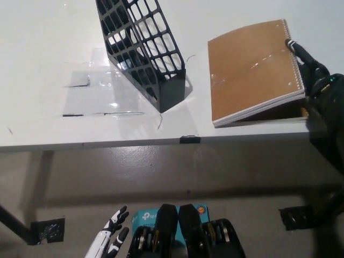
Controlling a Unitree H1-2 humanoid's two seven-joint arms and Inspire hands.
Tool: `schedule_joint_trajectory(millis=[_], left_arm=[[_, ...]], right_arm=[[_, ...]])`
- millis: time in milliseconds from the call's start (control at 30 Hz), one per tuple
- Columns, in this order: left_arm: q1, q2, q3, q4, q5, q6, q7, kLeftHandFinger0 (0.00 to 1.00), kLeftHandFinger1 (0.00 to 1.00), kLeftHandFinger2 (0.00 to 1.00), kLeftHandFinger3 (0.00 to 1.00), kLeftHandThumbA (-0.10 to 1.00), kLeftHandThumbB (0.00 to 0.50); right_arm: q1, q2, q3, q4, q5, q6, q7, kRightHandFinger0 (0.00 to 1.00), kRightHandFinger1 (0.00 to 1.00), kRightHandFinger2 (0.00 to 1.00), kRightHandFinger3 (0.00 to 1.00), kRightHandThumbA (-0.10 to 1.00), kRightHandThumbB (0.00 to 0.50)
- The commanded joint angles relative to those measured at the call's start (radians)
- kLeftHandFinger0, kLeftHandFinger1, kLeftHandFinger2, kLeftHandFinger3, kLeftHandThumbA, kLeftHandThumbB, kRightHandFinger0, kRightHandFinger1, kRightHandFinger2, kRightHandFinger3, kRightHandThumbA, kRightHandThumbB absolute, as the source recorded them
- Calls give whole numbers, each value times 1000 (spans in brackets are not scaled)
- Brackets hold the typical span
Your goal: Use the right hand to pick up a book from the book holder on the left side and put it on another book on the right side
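A brown spiral-bound book (252, 70) is tilted over a second brown book (279, 112) lying flat on the white table (54, 43) at the right. Only a dark strip of the lower book shows under the raised edge. My black right hand (312, 72) is shut on the upper book's spiral edge at the far right. The black mesh book holder (142, 45) stands left of the books and holds nothing that I can see. My white left hand (112, 239) hangs below the table at the bottom left, fingers apart.
A clear plastic sheet (99, 91) lies flat on the table left of the holder. The table's front edge (107, 144) runs across the middle, with a small black clip (189, 140) on it. Grey floor lies below.
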Motion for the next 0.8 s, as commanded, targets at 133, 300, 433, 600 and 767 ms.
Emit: schedule_joint_trajectory(millis=[133, 300, 433, 600, 767], left_arm=[[6, 1, 9, -12, -23, -40, 6, 1000, 1000, 1000, 1000, 981, 224], [0, 3, 8, -10, -19, -41, 6, 1000, 1000, 1000, 1000, 988, 223], [2, 3, 13, -17, -21, -39, 9, 1000, 1000, 1000, 1000, 989, 227], [8, 18, 28, -31, -26, -29, 7, 1000, 1000, 1000, 1000, 1000, 233], [3, 23, 45, -39, -36, -31, 3, 1000, 1000, 1000, 1000, 1000, 221]], right_arm=[[-106, -53, 98, -46, -84, -81, 34, 401, 605, 973, 653, -31, 241], [-96, -65, 164, -49, -92, -95, 126, 1000, 1000, 1000, 1000, 354, 280], [-102, -67, 178, -42, -117, -189, 60, 1000, 1000, 1000, 1000, 410, 257], [-111, -75, 181, -41, -131, -304, 1, 1000, 1000, 1000, 1000, 563, 222], [-155, -117, 102, -86, -94, -440, -153, 1000, 1000, 1000, 1000, 749, 253]])
